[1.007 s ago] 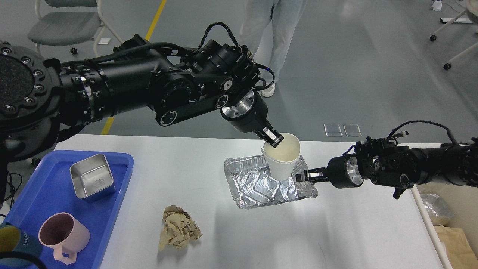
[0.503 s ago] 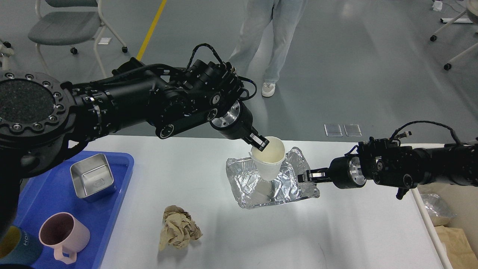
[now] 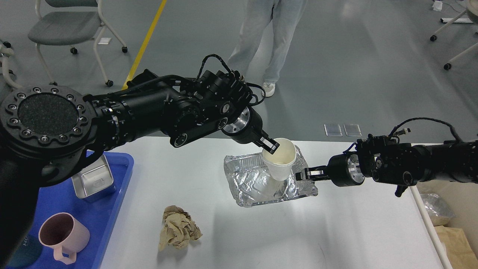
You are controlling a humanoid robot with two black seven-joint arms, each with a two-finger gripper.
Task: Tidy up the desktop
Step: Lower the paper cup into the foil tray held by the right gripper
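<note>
On the white table (image 3: 261,239), head view, the items are as follows. Foil tray (image 3: 257,183): crinkled, silver, toward the far edge, right of the middle. Paper cup (image 3: 281,161): white, open end up, tilted, held over the foil tray's far right part. Left tool (image 3: 270,145): reaching from the left arm, fingers clamped together on the cup's far-left rim, one finger inside and one outside. Right tool (image 3: 303,175): entering from the right edge side, its tip at the foil tray's right rim; its fingers are closed together on the rim. Crumpled brown paper (image 3: 179,228): lying alone near the front edge, left of the middle, well apart from the foil tray. Blue tray (image 3: 108,209): at the table's left edge, partly hidden by the left arm. Metal square container (image 3: 93,179): in the blue tray's far part. Pink mug (image 3: 63,235): in the blue tray's near part, open end up, handle toward the front.
</note>
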